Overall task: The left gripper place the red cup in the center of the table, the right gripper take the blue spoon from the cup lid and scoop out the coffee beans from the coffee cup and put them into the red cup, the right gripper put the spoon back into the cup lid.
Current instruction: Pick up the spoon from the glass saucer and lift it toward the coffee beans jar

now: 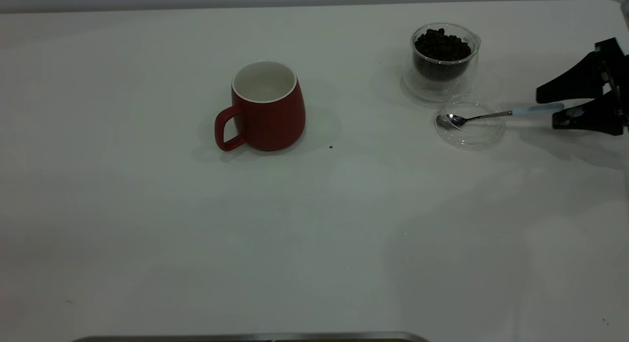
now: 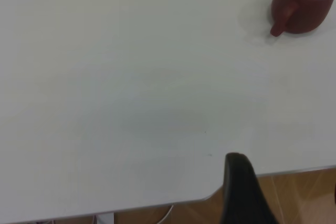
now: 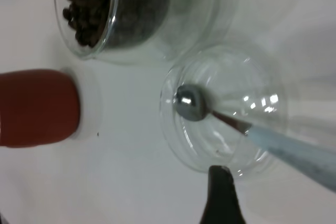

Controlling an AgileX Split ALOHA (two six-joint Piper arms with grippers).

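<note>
The red cup [image 1: 268,108] stands upright and empty near the table's middle, handle toward the front left; it also shows in the left wrist view [image 2: 304,1] and the right wrist view [image 3: 37,107]. The glass coffee cup [image 1: 443,59] holds dark coffee beans [image 1: 441,46] at the back right. The blue-handled spoon [image 1: 501,114] lies with its bowl in the clear cup lid [image 1: 470,125]. My right gripper [image 1: 546,108] is open, one finger on each side of the handle's end; one finger [image 3: 220,192] shows by the lid [image 3: 226,108]. My left gripper [image 2: 283,198] is open and empty over the table's edge, far from the red cup.
A loose dark speck [image 1: 330,147] lies on the white table [image 1: 314,224] just right of the red cup. The coffee cup stands right behind the lid. A metal strip [image 1: 245,337] runs along the front edge. Wooden floor [image 2: 304,192] shows past the table edge.
</note>
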